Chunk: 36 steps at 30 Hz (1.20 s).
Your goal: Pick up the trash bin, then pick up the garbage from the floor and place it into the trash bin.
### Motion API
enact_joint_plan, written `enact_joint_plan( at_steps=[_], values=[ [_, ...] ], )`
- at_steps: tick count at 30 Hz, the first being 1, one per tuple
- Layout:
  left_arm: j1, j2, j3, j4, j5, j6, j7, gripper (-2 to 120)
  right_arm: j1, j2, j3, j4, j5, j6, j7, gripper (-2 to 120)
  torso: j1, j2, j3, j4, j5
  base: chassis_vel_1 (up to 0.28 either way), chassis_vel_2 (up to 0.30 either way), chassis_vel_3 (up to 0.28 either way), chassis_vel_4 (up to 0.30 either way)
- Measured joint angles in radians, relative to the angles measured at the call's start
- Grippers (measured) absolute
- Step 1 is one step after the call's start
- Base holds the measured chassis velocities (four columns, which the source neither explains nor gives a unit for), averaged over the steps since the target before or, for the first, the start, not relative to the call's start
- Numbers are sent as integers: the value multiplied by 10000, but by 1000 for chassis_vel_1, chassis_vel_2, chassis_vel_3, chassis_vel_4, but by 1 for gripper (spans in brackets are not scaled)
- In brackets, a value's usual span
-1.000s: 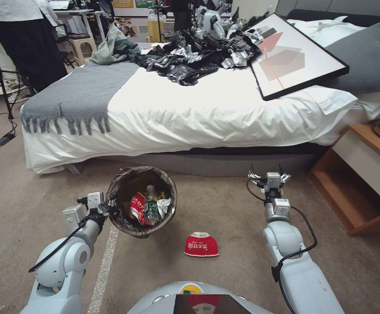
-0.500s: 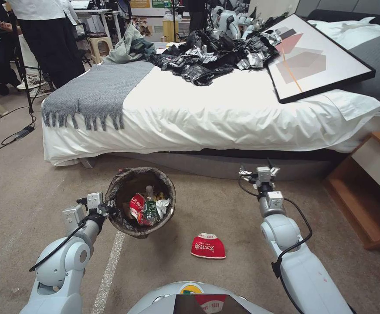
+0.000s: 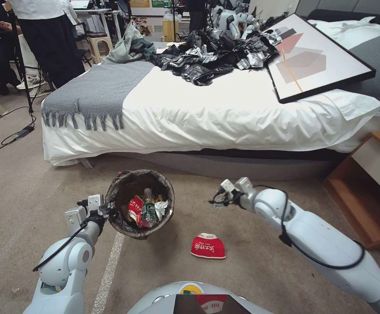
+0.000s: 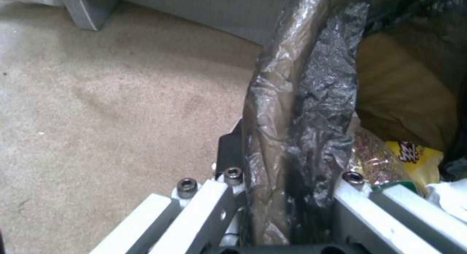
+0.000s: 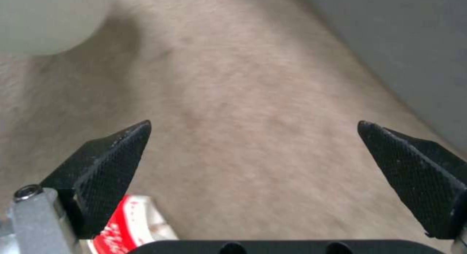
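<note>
The trash bin (image 3: pixel 140 204) tilts, mouth up, rim pinched by the left gripper (image 3: pixel 104 211) fingers; right gripper (image 5: pixel 253 181) fingers spread; red snack bag (image 3: pixel 208 246) lies crosswise at five o'clock on carpet (image 3: pixel 33 183) before the bed (image 3: pixel 207 113).

Crinkled glossy plastic liner (image 4: pixel 311 111) on the bin (image 3: pixel 140 203); matt, rough carpet (image 3: pixel 225 279); right claw (image 5: pixel 253 181) pads (image 5: pixel 109 166) black, knurled; snack bag (image 3: pixel 208 246) matt; nightstand (image 3: pixel 368 192) wood.

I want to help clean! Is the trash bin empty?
No. The trash bin holds a bottle, red snack bag and tissue.
</note>
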Motion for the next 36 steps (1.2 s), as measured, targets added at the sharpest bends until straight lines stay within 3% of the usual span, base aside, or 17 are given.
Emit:
enact_joint_plan(
  at_steps=[4,12,24,36],
  values=[
    [-14,-65,10,-136,-10,2,-18,0,843,387,-1274,-523,50,39,169,100,0,0,0,1,0,0,0,0,0],
    [1,-22,-61,-52,2,6,124,0,1444,693,-2650,-810,417,121,558,100,0,0,-1,-2,-3,0,0,0,0],
    [-147,2,-63,120,43,7,214,0,1230,728,-3583,-562,972,168,1028,100,0,0,-1,-1,-1,0,0,0,0],
    [-127,-24,-135,176,61,6,257,0,99,396,-3150,-582,761,182,1110,100,0,0,-2,-4,0,0,0,0,0]
  ],
)
